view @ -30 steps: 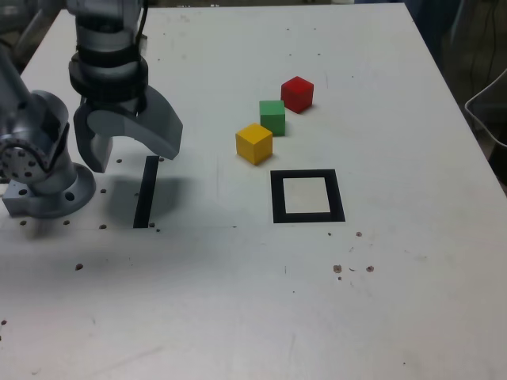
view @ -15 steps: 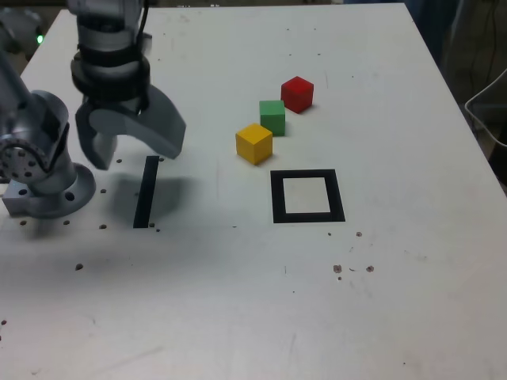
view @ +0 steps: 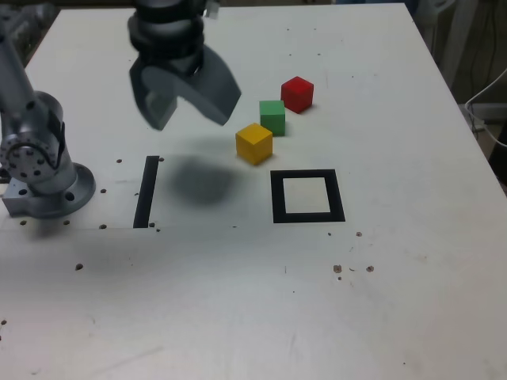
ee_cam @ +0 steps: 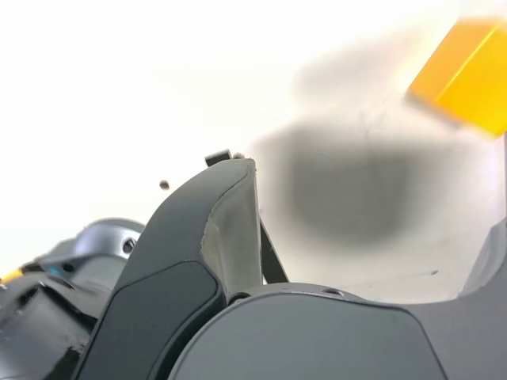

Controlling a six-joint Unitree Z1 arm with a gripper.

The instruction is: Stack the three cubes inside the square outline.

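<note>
Three cubes sit on the white table in a diagonal row: yellow nearest, green touching or almost touching its far corner, red farthest. The square outline of black tape lies empty just in front of the yellow cube. My gripper hovers above the table to the exterior view's left of the yellow cube, open and holding nothing. In the wrist view, one of its fingers fills the foreground, and the yellow cube shows blurred at the frame's edge beyond the gripper's shadow.
A straight black tape strip lies at the exterior view's left, beside the arm's grey base. Small dark specks and holes dot the table. The table's right edge runs near cables.
The open gripper has swung from over the black strip toward the exterior view's right and farther back, closer to the yellow cube. The cubes have not moved.
</note>
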